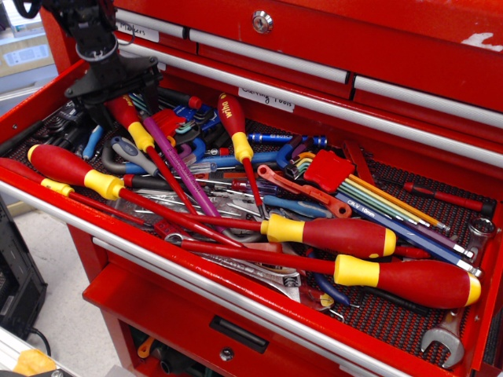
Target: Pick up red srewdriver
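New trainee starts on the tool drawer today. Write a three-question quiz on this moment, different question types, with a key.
1. True or false: the gripper is over the handle end of the red screwdriver at the drawer's back left.
2. Multiple choice: the colour of the collar between that screwdriver's handle and its shaft is A) blue, B) yellow, C) black.
3. Fill in: the two fat-handled screwdrivers nearest the drawer's front right lie with their handles pointing to the picture's ____.

Key: 1 true; 2 B; 3 right. The jaws have not yet closed on the handle.
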Robot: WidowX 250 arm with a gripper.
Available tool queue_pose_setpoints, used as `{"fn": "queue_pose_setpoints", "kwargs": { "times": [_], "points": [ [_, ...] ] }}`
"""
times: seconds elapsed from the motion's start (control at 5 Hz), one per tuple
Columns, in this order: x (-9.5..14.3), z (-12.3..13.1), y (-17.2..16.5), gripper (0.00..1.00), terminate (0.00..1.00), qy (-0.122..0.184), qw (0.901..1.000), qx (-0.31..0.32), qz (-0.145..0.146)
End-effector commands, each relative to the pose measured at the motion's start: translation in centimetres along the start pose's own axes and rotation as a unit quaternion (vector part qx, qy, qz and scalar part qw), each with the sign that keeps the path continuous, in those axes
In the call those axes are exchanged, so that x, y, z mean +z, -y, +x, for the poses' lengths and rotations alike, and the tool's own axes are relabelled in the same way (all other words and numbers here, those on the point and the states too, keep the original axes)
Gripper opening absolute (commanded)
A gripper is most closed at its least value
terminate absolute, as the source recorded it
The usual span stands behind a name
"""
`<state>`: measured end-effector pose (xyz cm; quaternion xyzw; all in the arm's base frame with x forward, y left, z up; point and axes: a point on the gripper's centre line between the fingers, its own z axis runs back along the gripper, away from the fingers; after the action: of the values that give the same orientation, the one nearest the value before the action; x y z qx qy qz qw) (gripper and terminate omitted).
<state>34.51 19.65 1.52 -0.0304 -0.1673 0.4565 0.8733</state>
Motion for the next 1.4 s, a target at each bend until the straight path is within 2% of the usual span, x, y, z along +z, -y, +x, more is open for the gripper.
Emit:
{"fn": "queue_pose_setpoints", "kwargs": {
  "times": [0.0,0.2,0.6,0.8,1.2],
  "points": [
    [0.2,0.5,-0.1,0.0,0.0,-0.009,0.9995,-0.03,-0.008],
    [1.1,1.1,-0.1,0.0,0.0,-0.007,0.9988,-0.049,0.0],
    [6.2,1.9,-0.3,0.0,0.0,0.019,0.9952,-0.069,0.067],
    [7.6,1.6,0.8,0.0,0.0,0.067,0.9926,-0.049,0.088],
    [12.1,3.3,1.0,0.0,0.0,0.139,0.9795,-0.052,0.136]
  ]
}}
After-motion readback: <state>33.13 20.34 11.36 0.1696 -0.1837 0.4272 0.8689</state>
